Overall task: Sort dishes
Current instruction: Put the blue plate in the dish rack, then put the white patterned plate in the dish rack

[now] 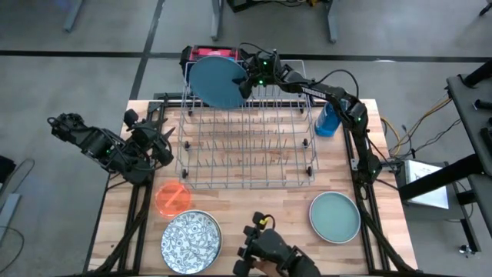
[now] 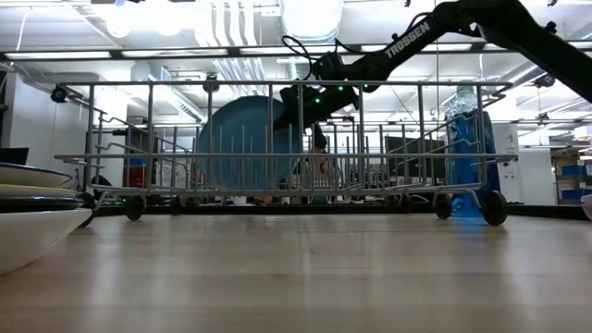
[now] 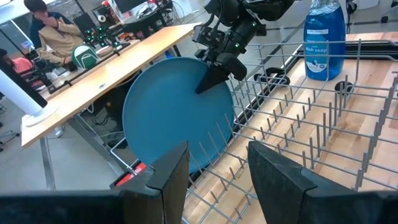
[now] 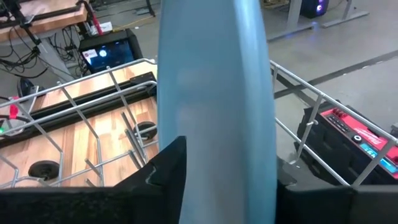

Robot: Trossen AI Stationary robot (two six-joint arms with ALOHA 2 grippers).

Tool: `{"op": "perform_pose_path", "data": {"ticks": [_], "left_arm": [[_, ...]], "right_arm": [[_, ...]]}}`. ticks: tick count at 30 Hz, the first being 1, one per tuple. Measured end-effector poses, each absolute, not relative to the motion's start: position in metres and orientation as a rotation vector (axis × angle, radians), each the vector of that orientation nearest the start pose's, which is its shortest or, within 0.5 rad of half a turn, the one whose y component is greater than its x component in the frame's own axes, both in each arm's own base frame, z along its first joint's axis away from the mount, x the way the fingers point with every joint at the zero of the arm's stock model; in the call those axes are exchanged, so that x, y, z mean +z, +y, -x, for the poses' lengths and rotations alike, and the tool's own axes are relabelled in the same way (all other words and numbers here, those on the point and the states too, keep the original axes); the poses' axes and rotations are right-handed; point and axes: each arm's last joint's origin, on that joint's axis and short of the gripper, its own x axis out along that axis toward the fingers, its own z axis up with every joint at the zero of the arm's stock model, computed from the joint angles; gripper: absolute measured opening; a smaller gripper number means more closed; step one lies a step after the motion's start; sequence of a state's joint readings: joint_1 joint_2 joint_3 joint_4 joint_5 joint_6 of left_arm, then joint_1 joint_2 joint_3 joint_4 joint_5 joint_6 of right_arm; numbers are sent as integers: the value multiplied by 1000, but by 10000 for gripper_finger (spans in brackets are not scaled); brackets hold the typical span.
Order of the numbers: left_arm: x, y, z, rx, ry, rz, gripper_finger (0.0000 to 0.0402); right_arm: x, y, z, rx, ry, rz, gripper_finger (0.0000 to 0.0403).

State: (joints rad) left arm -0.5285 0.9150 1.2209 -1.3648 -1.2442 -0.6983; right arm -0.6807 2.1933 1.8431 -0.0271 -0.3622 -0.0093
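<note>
Large round blue plate (image 1: pixel 217 81) on edge at wire rack's far corner. Small translucent orange plate (image 1: pixel 172 197), black-and-white patterned plate (image 1: pixel 191 239) and teal-green plate (image 1: pixel 334 217) lie flat on tabletop.

Seen edge-on: large blue plate (image 4: pixel 214 93), standing upright and filling the middle from top to bottom. Flanked low down by the right hand (image 4: pixel 227 186), with 2 dark fingers (image 4: pixel 165 171), 1 on each side of the rim; contact with the plate not clear. Behind and below, wire rack (image 4: pixel 93 106) with thin metal bars and upright tines, 2 small black wheels at its base. Under the rack, wooden desk (image 4: pixel 56 146) in light planks. Beyond the desk edge, grey floor, a red and black case (image 4: pixel 357 140), a lit blue screen (image 4: pixel 102 56) among loose cables.
</note>
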Motion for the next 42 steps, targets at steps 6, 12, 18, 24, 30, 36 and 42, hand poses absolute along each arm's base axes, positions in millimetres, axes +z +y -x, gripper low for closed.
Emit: {"op": "perform_pose_path", "data": {"ticks": [6,12,18,24,30,36,42], "left_arm": [[376,-33,-111,813,410,-183,155],[376,-33,-111,812,410,-183,155],[376,-33,-111,813,407,-175,155],[376,-33,-111,803,416,-163,155],[376,-34,-111,797,420,-155,155],[376,-34,-111,797,421,-156,155],[376,-34,-111,790,427,-151,155]], "right_arm": [[258,-312,-401,-309,371,-181,156],[260,-310,-397,-342,430,-153,185],[264,-307,-394,-342,452,-158,206],[273,-304,-390,-341,452,-149,226],[280,-301,-385,-340,473,-159,239],[283,-300,-379,-413,530,-127,245],[291,-297,-371,-482,591,-84,243]]}}
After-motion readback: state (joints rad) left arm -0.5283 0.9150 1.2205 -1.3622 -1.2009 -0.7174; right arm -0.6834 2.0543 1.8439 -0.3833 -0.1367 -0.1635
